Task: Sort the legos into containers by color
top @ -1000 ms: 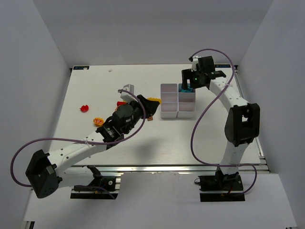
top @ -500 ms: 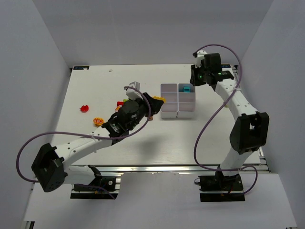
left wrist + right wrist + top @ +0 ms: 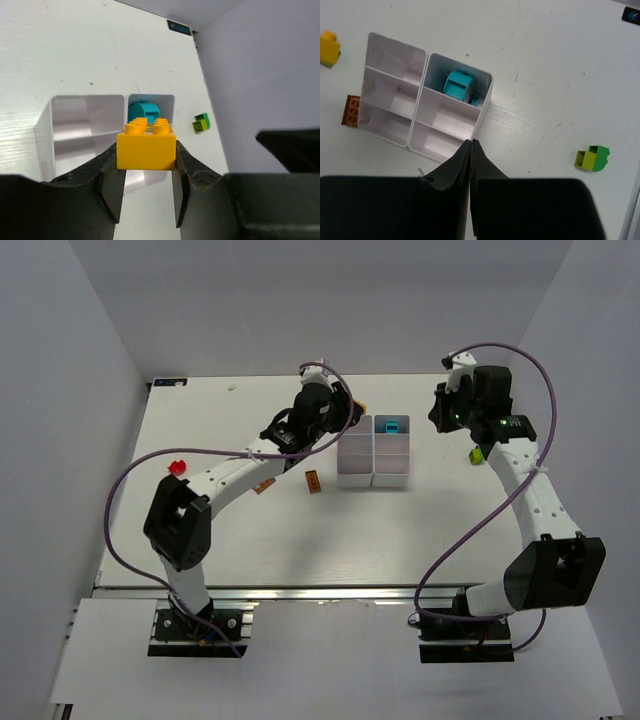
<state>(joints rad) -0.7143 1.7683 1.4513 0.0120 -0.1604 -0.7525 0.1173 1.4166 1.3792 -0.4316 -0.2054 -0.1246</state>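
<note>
L gripper (image 3: 146, 166) clamped on small yellow studded plastic brick (image 3: 145, 146) by white plastic six-compartment tray (image 3: 44, 142); R gripper (image 3: 470, 146) pinched together, empty.

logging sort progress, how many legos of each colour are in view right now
yellow lego: 1
teal lego: 1
green lego: 1
red lego: 1
brown or orange legos: 2
total in view: 6

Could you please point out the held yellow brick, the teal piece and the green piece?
yellow brick (image 3: 146, 150): left wrist view, front face.
teal piece (image 3: 458, 86): right wrist view, top face.
green piece (image 3: 592, 158): right wrist view, its middle.
</note>
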